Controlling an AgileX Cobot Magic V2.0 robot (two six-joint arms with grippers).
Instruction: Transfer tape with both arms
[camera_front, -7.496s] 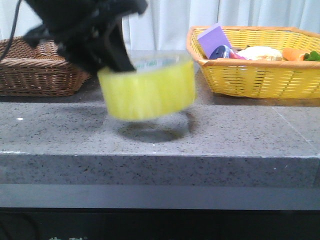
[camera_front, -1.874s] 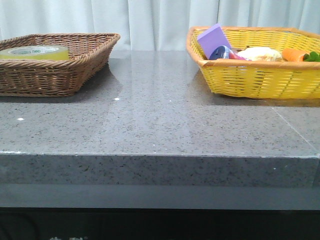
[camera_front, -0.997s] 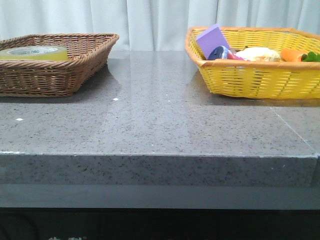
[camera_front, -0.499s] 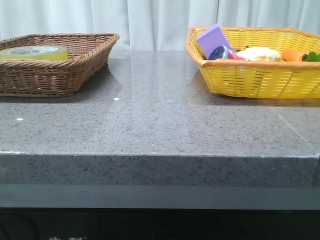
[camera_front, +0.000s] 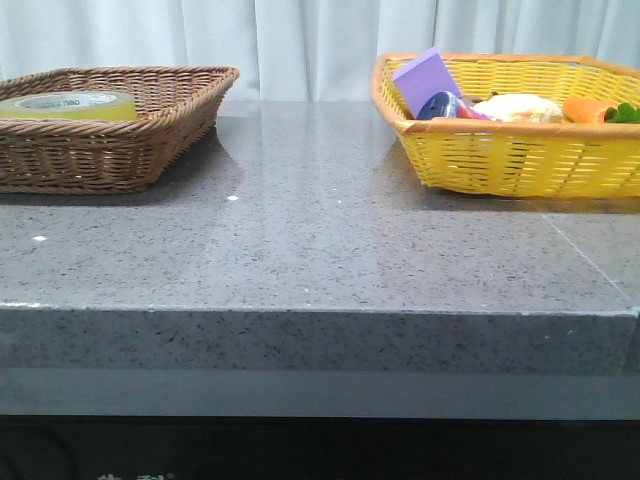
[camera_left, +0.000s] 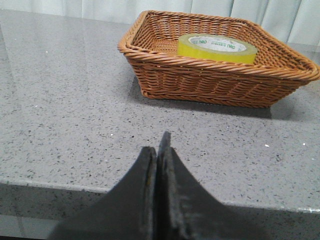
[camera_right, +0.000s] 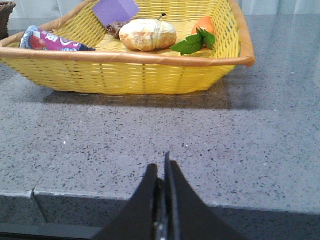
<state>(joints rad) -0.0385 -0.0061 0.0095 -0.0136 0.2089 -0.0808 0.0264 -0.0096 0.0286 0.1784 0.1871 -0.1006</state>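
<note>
The tape (camera_front: 68, 105), a wide yellow roll with a white core printed in green, lies flat inside the brown wicker basket (camera_front: 150, 125) at the table's left. It also shows in the left wrist view (camera_left: 217, 48), in the same basket (camera_left: 200, 82). My left gripper (camera_left: 158, 150) is shut and empty, back over the table's near edge, well short of the basket. My right gripper (camera_right: 163, 167) is shut and empty over the near edge, in front of the yellow basket (camera_right: 125, 72). Neither arm shows in the front view.
The yellow basket (camera_front: 500, 160) at the right holds a purple block (camera_front: 428, 78), a pale rounded item (camera_front: 518, 107), an orange item with green leaves (camera_front: 595, 109) and a coloured packet (camera_right: 50, 41). White curtains hang behind the grey stone table (camera_front: 320, 250).
7.5 s ago an arm held the tape above the table's middle. Since 1.9 s ago the tape lies in the brown basket and no arm is in the front view; nothing else has changed.
</note>
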